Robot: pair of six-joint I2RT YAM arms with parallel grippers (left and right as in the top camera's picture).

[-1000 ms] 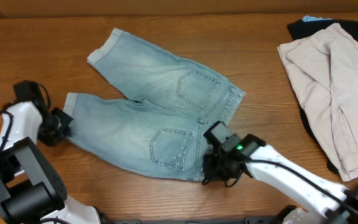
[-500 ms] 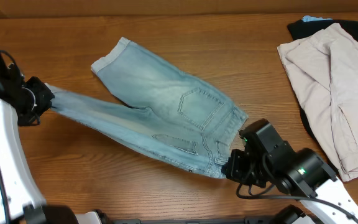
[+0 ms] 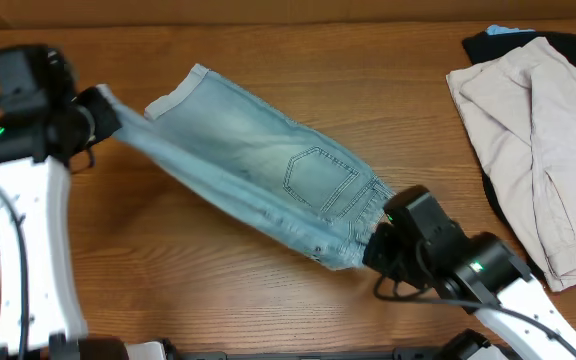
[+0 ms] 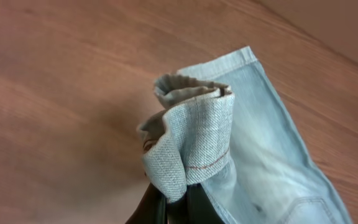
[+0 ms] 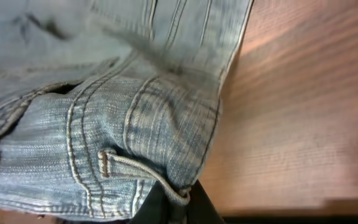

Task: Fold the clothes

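Jaws of the left gripper (image 3: 93, 112) were clamped shut on the turned-up hem of one leg and those of the right gripper (image 3: 373, 248) on the waistband corner by a belt loop (image 5: 138, 169), so the denim shorts (image 3: 268, 165) hung stretched between them over the left-centre of the worktop (image 3: 168, 290). Judged step: first lengthwise fold, leg onto leg, under way; next move called for lowering the held hem onto the other leg's hem, edges matched, before release. Shorts were light-blue, faded, one stitched back pocket (image 3: 318, 172) showing; beige garment (image 3: 528, 110) atop black garment (image 3: 568, 45) lay well apart, far right.
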